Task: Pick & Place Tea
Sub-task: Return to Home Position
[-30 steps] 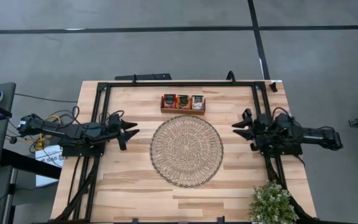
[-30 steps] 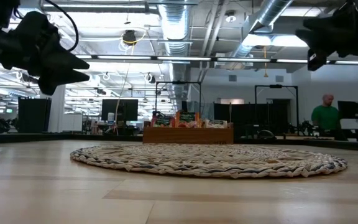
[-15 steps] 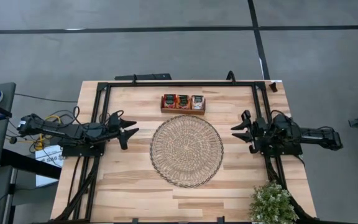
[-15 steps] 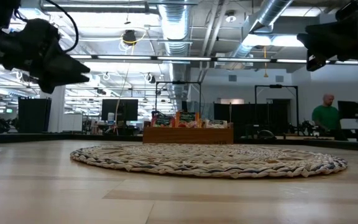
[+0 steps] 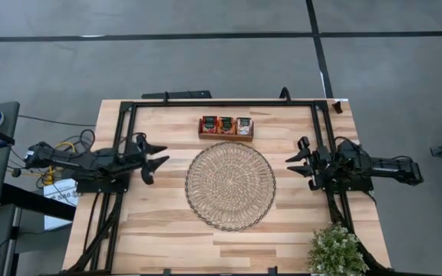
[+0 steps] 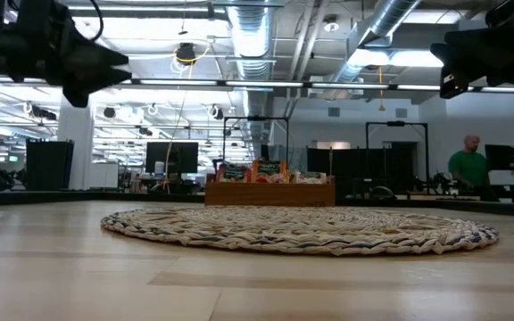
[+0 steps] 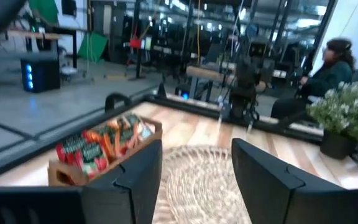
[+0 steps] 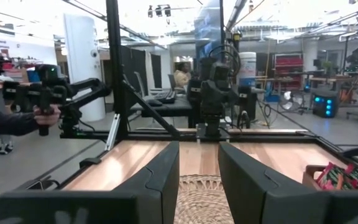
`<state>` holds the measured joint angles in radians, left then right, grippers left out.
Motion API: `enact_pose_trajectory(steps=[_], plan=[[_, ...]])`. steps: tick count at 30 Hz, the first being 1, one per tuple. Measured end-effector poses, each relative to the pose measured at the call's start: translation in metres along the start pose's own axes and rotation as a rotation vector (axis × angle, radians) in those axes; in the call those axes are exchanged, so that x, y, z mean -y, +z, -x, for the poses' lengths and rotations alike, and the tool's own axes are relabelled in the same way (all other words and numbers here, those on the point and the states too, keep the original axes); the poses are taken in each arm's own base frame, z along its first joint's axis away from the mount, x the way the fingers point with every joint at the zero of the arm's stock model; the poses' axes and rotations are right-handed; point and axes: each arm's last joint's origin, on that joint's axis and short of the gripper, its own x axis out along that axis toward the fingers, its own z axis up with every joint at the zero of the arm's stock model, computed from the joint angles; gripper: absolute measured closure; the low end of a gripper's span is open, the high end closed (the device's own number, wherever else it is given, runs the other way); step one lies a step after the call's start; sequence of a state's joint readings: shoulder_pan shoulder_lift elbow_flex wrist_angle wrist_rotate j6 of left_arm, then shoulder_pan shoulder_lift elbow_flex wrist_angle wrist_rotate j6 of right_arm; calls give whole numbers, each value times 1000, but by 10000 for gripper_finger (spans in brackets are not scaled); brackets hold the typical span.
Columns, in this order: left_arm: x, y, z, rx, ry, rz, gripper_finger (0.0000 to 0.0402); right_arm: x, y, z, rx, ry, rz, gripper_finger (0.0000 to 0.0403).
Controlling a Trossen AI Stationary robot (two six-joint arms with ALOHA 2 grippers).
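On the pale wooden tabletop (image 5: pixel 159 222), a round woven mat (image 5: pixel 230 185) lies at the centre. The left gripper (image 5: pixel 158 159) hangs beside its left edge and the right gripper (image 5: pixel 293 159) beside its right, both with fingers spread apart. Behind the mat, a small wooden tray (image 5: pixel 225 137) holds the tea (image 5: pixel 225 125) sachets.

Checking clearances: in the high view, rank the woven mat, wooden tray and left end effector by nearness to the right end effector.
1. Woven mat, just beside the right end effector, toward table centre.
2. Wooden tray, near the table's back edge.
3. Left end effector, across the table.
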<state>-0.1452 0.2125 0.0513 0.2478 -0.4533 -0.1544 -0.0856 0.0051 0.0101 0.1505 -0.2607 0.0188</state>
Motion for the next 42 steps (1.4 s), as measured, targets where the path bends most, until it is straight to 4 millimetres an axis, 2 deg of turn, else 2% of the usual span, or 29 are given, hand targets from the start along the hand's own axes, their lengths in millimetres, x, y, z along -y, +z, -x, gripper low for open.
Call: enact_pose_trajectory(steps=[4,10,16,42], plan=[[-3,4,6,33,-2,-6,216,0,0,0,0,1,3,301],[-6,-4,15,-46,-64,54,216,0,0,0,-1,3,44,301],[-6,-10,14,-111,-65,109,216,0,-1,0,-12,2,43,301],[-6,-11,14,-124,-62,104,216,0,-2,0,-16,0,41,301]])
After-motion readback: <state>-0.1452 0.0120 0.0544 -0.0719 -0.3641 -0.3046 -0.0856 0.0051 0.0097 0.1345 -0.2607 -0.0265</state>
